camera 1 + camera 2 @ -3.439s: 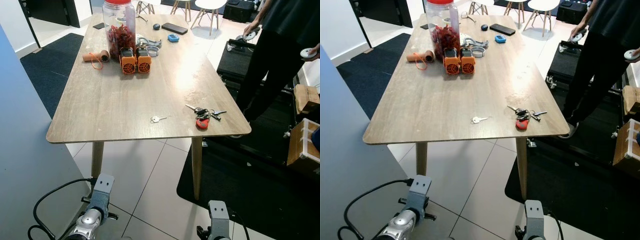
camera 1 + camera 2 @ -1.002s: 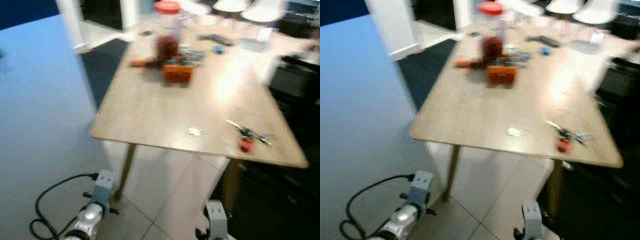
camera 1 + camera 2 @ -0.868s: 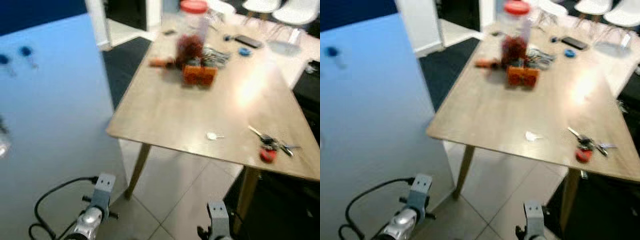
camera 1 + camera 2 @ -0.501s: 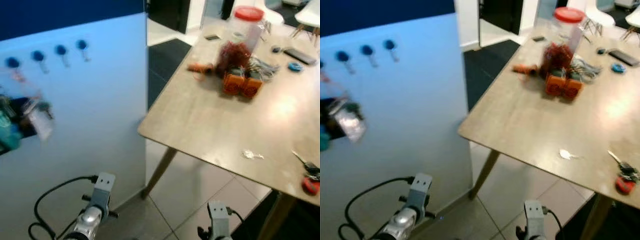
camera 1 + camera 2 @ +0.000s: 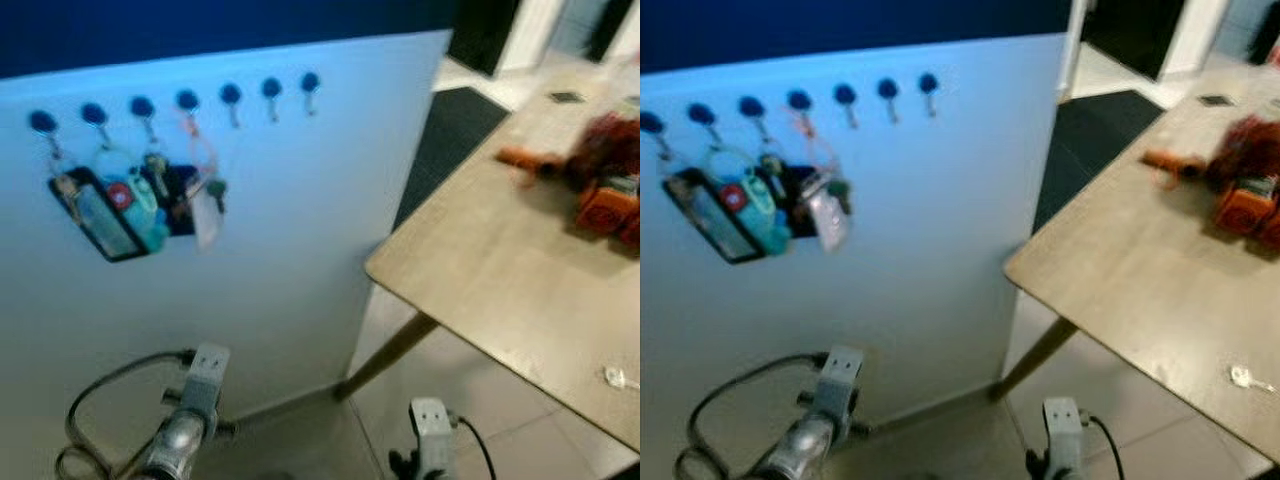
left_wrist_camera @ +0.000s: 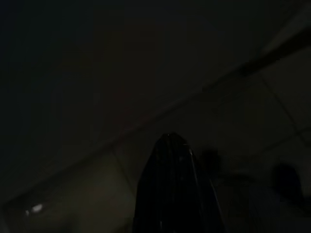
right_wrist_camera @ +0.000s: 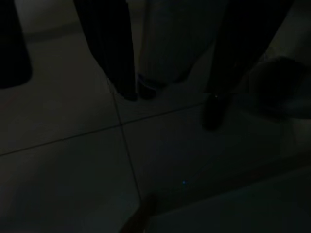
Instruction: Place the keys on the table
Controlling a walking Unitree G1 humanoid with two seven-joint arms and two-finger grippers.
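We face a pale board (image 5: pixel 300 230) where key bunches (image 5: pixel 130 205) hang from blue pegs (image 5: pixel 186 99), the wooden surface (image 5: pixel 500 270) to our right. Both hands hang low; we cannot tell their grip. We should square up first, then lift one bunch straight off its peg.

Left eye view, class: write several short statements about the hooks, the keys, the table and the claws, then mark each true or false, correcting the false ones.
1. Key bunches hang from hooks on the pale blue board. True.
2. Every hook carries keys. False: the hooks nearest the table are bare.
3. The table stands to the robot's right of the board. True.
4. The left claw grips a bunch of keys. False: both arms hang low by the floor, well below the keys.
5. A single key lies on the table. True.
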